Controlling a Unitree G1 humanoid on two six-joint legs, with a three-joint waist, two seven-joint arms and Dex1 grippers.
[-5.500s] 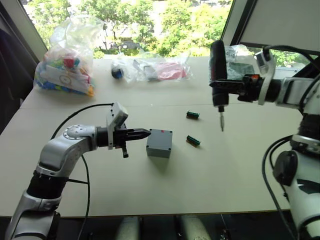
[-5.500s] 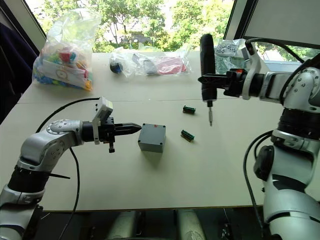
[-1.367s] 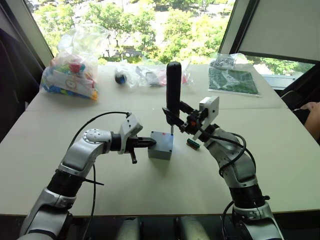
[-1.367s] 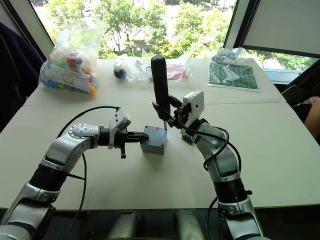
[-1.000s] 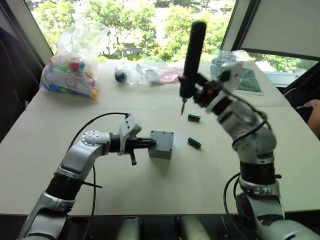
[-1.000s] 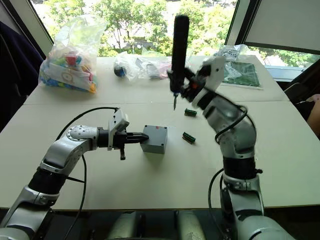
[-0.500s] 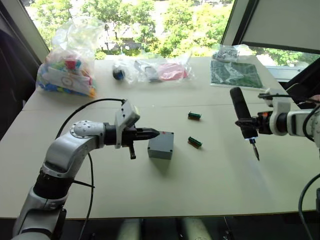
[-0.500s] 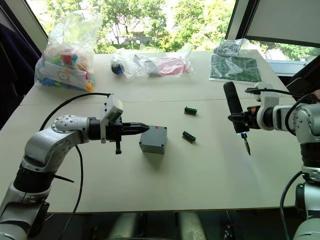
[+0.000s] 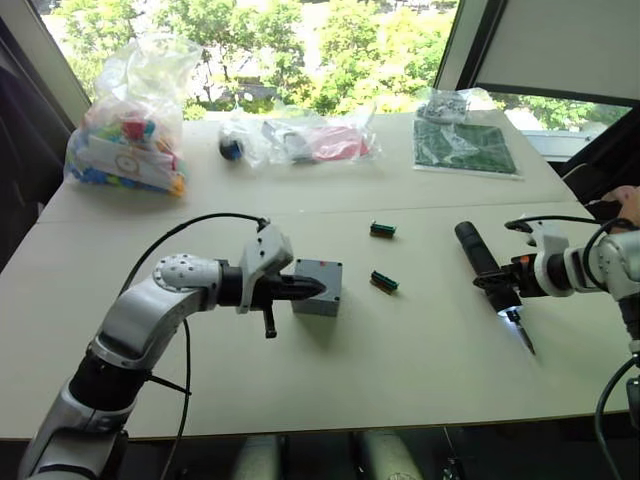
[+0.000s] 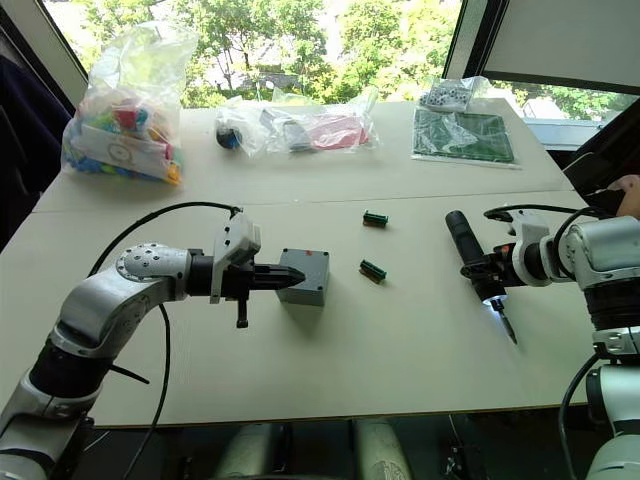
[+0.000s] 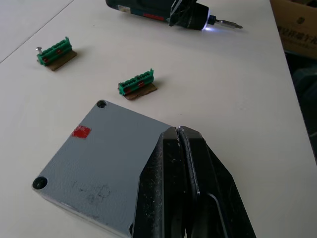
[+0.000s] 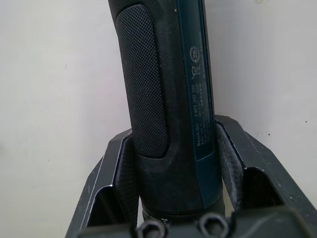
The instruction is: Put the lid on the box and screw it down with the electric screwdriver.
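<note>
The grey box (image 9: 315, 304) stands mid-table. The lid (image 11: 99, 158) closes its top, a flat grey face with a red mark and dark corner holes. My left gripper (image 9: 318, 287) is shut and empty, its tips lying over the lid's near part. Far to the right, my right gripper (image 9: 512, 288) is shut on the electric screwdriver (image 9: 475, 255). The tool is held low over the table and strongly tilted, with its bit towards the near edge and its nose light (image 11: 205, 25) on.
Two green terminal blocks (image 9: 382, 229) (image 9: 384, 282) lie right of the box. Along the far edge sit a bag of colourful parts (image 9: 125, 130), clear bags (image 9: 300, 140) and a bagged green board (image 9: 465, 145). A person's hand (image 9: 628, 200) shows at the right edge.
My right arm has lowered the screwdriver towards the table and tilted it flatter. My left gripper's tips have moved from just beside the box to above its lid.
</note>
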